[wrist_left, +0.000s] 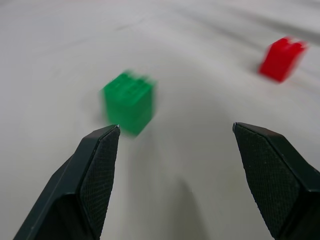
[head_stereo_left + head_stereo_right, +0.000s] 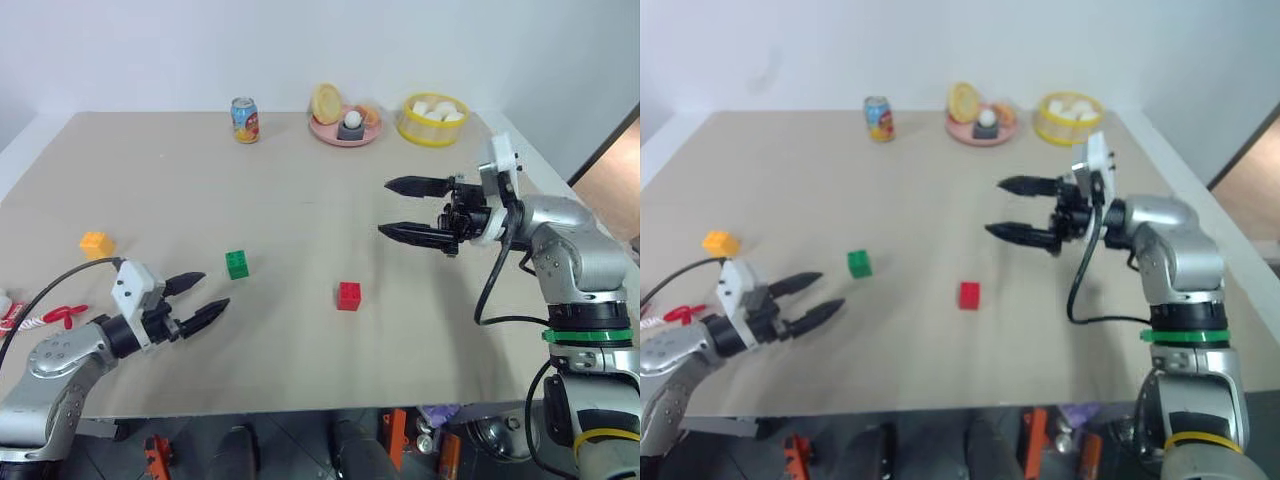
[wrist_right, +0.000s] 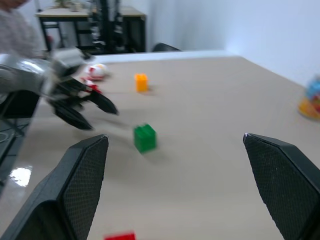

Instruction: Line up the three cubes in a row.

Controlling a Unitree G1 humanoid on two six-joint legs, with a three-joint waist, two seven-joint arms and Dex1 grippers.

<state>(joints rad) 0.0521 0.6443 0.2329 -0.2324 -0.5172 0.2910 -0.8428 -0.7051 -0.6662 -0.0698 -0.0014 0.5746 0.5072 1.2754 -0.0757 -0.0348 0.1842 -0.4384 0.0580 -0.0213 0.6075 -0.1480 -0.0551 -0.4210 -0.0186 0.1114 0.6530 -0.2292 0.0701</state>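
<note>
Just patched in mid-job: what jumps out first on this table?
Three small cubes sit scattered, not in a row: orange cube far left, green cube and red cube nearer the middle. The left hand, open, points at the green one; the right hand hangs open above the table, holding nothing.

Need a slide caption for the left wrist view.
Open left gripper faces the green cube; red cube sits beyond on the table.

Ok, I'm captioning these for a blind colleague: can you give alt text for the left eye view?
Three cubes lie apart on a tan table: orange cube, green cube, red cube. The open left gripper points toward the green one; the open right gripper is raised.
</note>
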